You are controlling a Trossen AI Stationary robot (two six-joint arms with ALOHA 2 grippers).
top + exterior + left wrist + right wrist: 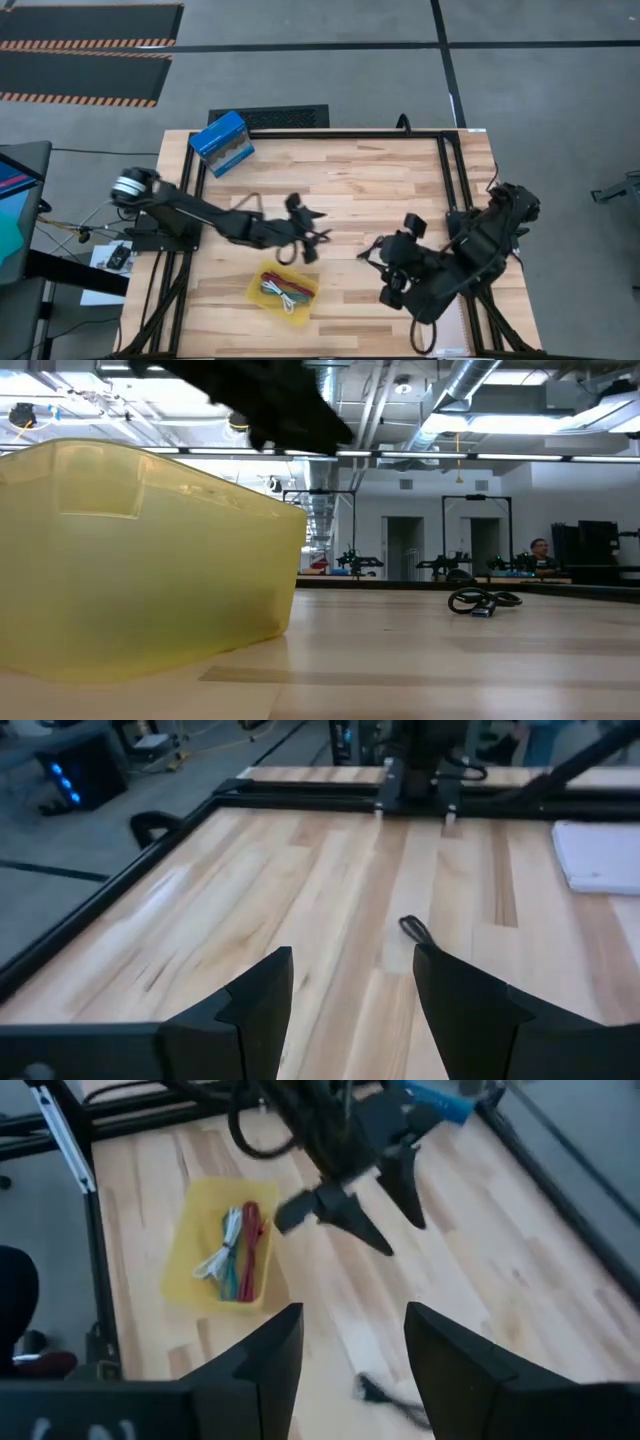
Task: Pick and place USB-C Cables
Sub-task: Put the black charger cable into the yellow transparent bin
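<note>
Three cables sit in the yellow tray [256, 291] right now: the white-blue cable [222, 1252], the teal-green cable [233, 1276] and the magenta-red cable [253, 1246], lying side by side along its length. The black cable [369, 246] is the odd one out, lying on the bare wooden table [350, 180] well to the right of the tray, on the side away from the blue box [221, 142].

Left gripper [308, 233] hangs over the table just up and to the right of the tray, fingers spread wide with nothing between them. The black cable lies a little beyond its fingertips, apart from them; its own wrist camera catches only one small dark loop of that cable [414, 929] ahead of the open fingers.

Right gripper [397, 272] waits farther right of the tray, jaws wide too, empty, with the black cable near its tips and not touching.

From table height the tray wall [150, 560] fills the near side and hides the three cables inside; the black cable [483, 601] shows as a small coil far across the table, its bundle shape hard to read. A blurred dark arm crosses above the tray there.
</note>
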